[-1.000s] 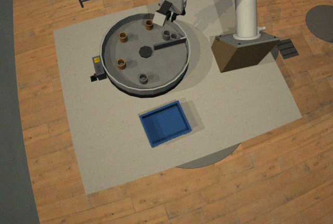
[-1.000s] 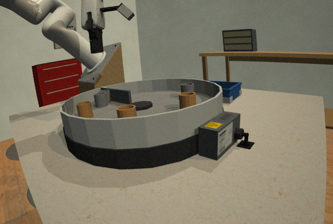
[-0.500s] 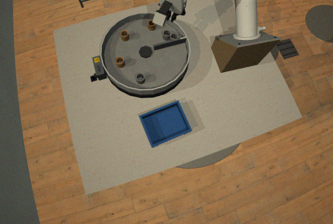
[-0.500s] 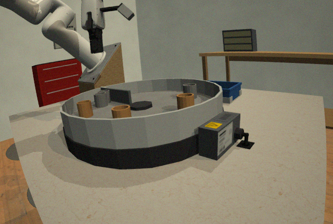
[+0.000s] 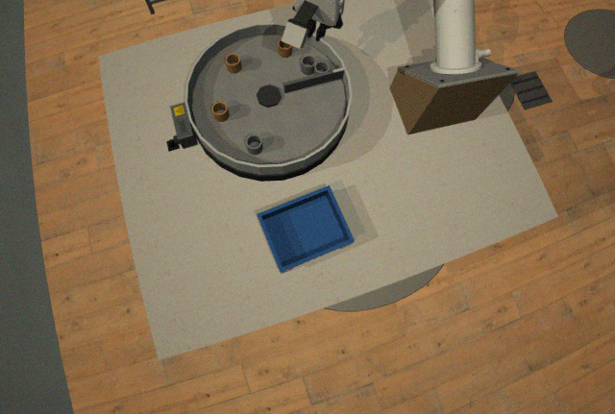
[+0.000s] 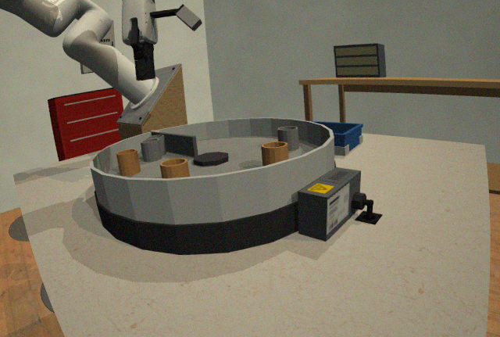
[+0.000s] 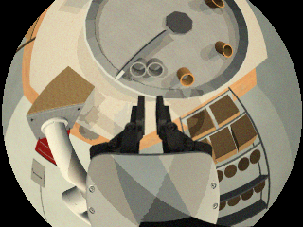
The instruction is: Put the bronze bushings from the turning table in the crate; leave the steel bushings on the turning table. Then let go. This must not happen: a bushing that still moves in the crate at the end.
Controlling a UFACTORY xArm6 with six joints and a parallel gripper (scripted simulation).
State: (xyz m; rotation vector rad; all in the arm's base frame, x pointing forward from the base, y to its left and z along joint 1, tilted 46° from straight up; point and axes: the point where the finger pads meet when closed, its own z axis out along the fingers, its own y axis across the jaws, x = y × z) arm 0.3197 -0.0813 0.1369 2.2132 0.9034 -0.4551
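Note:
The turning table (image 5: 298, 121) (image 6: 201, 199) (image 7: 137, 28) carries three bronze bushings and three steel ones, upright. One bronze bushing (image 5: 284, 50) (image 6: 128, 163) (image 7: 187, 78) is nearest the gripper; a second (image 5: 233, 63) (image 6: 174, 170) (image 7: 223, 49) and third (image 5: 219, 111) (image 6: 275, 155) stand along the far side. Two steel bushings (image 5: 307, 66) (image 5: 321, 67) stand close together beside the divider; another steel bushing (image 5: 254, 149) (image 6: 287, 139) stands alone towards the crate. The blue crate (image 5: 317, 226) (image 6: 348, 138) is empty. My gripper (image 5: 319, 32) (image 6: 145, 77) (image 7: 150, 103) hangs high near the table's rim, slightly open and empty.
The turning table has a raised rim, a hub (image 5: 268, 95) (image 7: 179, 23) and a radial divider wall (image 5: 312, 82) (image 6: 177, 144). A drive box (image 5: 183, 126) (image 6: 326, 204) sits against its outside. The arm's wooden pedestal (image 5: 447, 102) stands to the right in the top view.

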